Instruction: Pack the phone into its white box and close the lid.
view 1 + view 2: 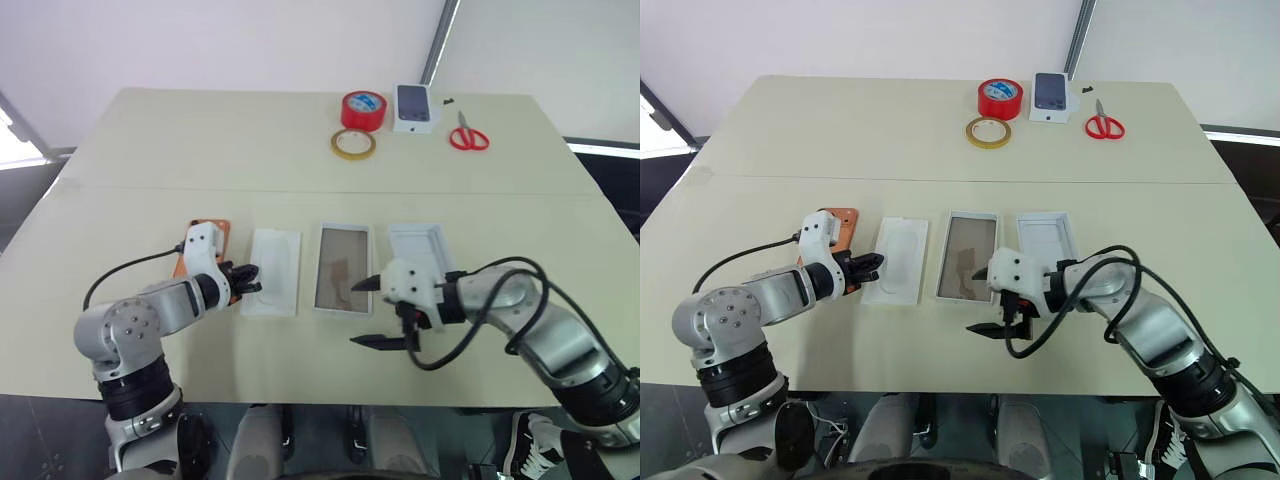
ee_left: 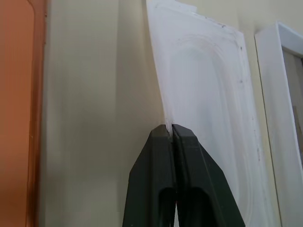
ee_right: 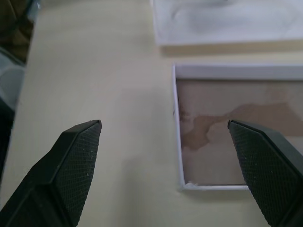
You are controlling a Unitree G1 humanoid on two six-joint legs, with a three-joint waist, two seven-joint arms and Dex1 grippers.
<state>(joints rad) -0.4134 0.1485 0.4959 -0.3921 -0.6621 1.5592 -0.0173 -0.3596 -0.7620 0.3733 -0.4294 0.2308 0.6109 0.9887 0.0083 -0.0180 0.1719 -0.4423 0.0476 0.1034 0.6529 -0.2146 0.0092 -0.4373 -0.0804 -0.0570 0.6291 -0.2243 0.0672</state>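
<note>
The orange phone (image 1: pixel 207 238) lies flat at the left, its near end hidden behind my left wrist. My left gripper (image 1: pixel 250 275) is shut, pinching the near left edge of a flat white insert (image 2: pixel 208 94) with an oval recess. To the insert's right lies the white box (image 1: pixel 342 268), brownish floor up and nothing in it. The lid (image 1: pixel 415 243) lies hollow face up further right, its near end covered by my right arm. My right gripper (image 3: pixel 164 124) hangs open over the box's near right corner, one finger above the floor, the other above the table.
At the table's far side stand a red tape roll (image 1: pixel 363 110), a yellowish tape ring (image 1: pixel 353 144), a small white box printed with a dark phone (image 1: pixel 416 108) and red scissors (image 1: pixel 468 135). Bare tabletop (image 1: pixel 300 350) runs along the near edge.
</note>
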